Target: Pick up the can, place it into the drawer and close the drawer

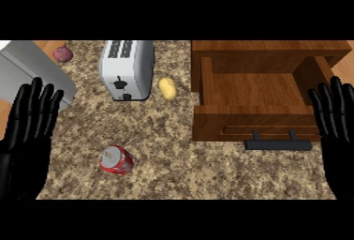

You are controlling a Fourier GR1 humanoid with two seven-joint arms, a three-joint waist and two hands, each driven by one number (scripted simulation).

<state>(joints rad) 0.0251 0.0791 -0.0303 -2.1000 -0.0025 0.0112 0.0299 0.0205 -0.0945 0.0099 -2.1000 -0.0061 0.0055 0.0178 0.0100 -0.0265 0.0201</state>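
Left hand [27, 126] is resting at the view's left edge, fingers [34, 101] straight, slightly apart and holding nothing. Just beyond those fingertips a grey appliance [31, 70] is lying at the desk's corner, with a reddish-purple vegetable [63, 54] beside it.

The can [115, 160], red with a silver top, is standing upright on the speckled desk [180, 159], to the right of the left fingers and nearer the robot than their tips, apart from both hands. It is not yet picked up.

Farther out, a toaster [126, 69] is standing well beyond the can, and a small yellow potato-like item [167, 88] is lying just to its right.

The wooden drawer [256, 93] is standing open, its tray showing nothing inside, its dark handle [278, 143] facing the robot, just left of the right fingers.

Right hand [339, 126] is resting at the right edge, fingers [335, 101] straight, apart and holding nothing.

Judgement: the step in hand is reaching for the can. The left hand appears better placed. It should be coming down with fingers spread either side of the can's body, curling round the barrel rather than the rim, since an upright can is likely to tip over if nudged. The drawer's front wall needs clearing on the carry.
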